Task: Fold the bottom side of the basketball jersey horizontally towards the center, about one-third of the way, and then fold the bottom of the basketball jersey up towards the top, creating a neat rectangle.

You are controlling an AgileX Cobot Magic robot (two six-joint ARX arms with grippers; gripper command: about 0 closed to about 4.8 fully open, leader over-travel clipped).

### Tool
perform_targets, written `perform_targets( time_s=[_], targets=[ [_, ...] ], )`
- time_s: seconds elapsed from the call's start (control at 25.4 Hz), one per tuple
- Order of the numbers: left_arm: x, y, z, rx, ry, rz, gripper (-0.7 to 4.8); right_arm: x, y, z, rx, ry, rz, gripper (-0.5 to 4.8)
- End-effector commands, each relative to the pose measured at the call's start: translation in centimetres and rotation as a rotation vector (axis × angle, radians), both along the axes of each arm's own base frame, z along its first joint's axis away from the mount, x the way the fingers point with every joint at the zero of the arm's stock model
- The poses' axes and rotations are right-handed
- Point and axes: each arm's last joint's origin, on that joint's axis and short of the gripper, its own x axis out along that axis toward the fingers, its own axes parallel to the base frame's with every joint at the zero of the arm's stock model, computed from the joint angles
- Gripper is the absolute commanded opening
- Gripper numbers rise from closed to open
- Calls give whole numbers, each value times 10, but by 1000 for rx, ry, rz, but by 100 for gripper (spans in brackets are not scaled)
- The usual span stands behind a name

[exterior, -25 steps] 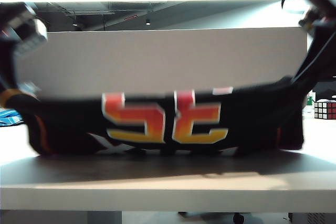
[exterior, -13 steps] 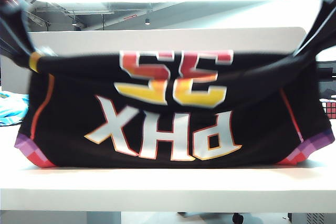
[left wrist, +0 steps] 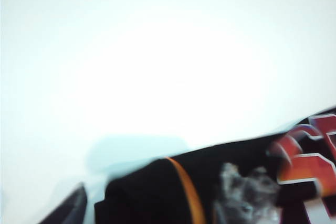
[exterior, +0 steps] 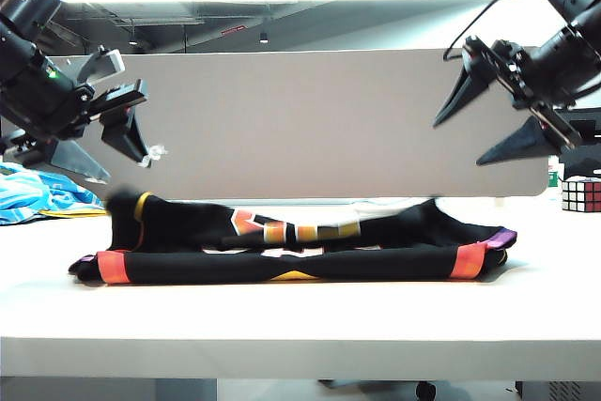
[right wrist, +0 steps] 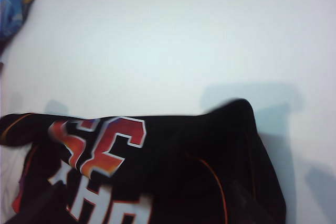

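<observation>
Jersey (exterior: 291, 246) folded flat | left end effector (exterior: 99, 152), right end effector (exterior: 488, 119) released, above ends

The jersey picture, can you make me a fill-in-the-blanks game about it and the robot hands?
1. The basketball jersey lies folded on the white ____.
2. Both the left gripper and the right gripper have their jaws ____.
3. Neither gripper is touching the jersey; both hang ____ it.
4. Far right on the table sits a ____ cube.

Missing words: table; open; above; puzzle
</observation>
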Motion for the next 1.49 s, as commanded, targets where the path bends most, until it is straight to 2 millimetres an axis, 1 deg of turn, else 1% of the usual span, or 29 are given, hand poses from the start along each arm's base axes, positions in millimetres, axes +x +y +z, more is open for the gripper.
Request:
perform_targets(
  time_s=[0.04, 0.12, 0.2, 0.28, 0.35, 0.39, 0.47, 0.51, 0.55, 0.59, 0.63, 0.67, 0.71, 0.79, 0.9, 1.02, 1.06, 1.18, 1.38, 1.49],
  targets=[
    [2, 5, 16, -2, -85, 22, 257, 0, -4, 19, 19, -65, 15, 365],
    [-2, 6, 24, -14, -107, 22, 256, -4, -5, 26, 29, -80, 25, 355],
    [-8, 8, 36, -13, -138, 23, 255, -12, -6, 35, 24, -87, 32, 355],
    [-17, 10, 49, -5, -162, 18, 252, -23, -6, 46, 2, -91, 50, 355],
    [-29, 11, 62, -5, -172, 18, 228, -35, -6, 55, -22, -92, 69, 355],
    [-38, 12, 69, -5, -173, 19, 208, -44, -5, 61, -36, -95, 83, 350],
    [-53, 13, 82, -4, -176, 18, 176, -62, -4, 73, -66, -116, 112, 304],
    [-63, 14, 89, 2, -180, 14, 169, -71, -4, 78, -74, -129, 119, 290],
    [-81, 16, 100, 2, -195, 14, 165, -93, -2, 87, -84, -177, 126, 237],
    [-102, 18, 109, -1, -223, 13, 127, -114, -3, 92, -102, -215, 107, 163],
    [-123, 19, 113, -6, -258, 7, 52, -137, -4, 94, -133, -255, 73, 84],
    [-132, 19, 113, -9, -274, 3, 11, -147, -4, 94, -144, -272, 61, 70],
    [-143, 20, 112, -11, -292, 1, -8, -158, -4, 93, -151, -291, 52, 62],
    [-163, 22, 105, -14, -319, 1, -6, -183, -4, 87, -157, -341, 45, 46],
    [-190, 25, 84, -21, -351, -2, -6, -212, -5, 74, -179, -394, 12, 20],
    [-209, 27, 62, -40, -367, 6, -6, -238, -6, 60, -209, -450, -34, 16],
    [-216, 28, 55, -58, -376, 14, -6, -244, -7, 55, -215, -466, -44, 16],
    [-228, 29, 37, -78, -450, 8, -6, -260, -7, 39, -232, -518, -79, 3],
    [-236, 30, 11, -90, -497, -10, -6, -275, -11, 11, -285, -608, -197, 0],
    [-238, 30, 1, -92, -515, -10, -6, -280, -12, -7, -302, -644, -239, 0]
  ],
)
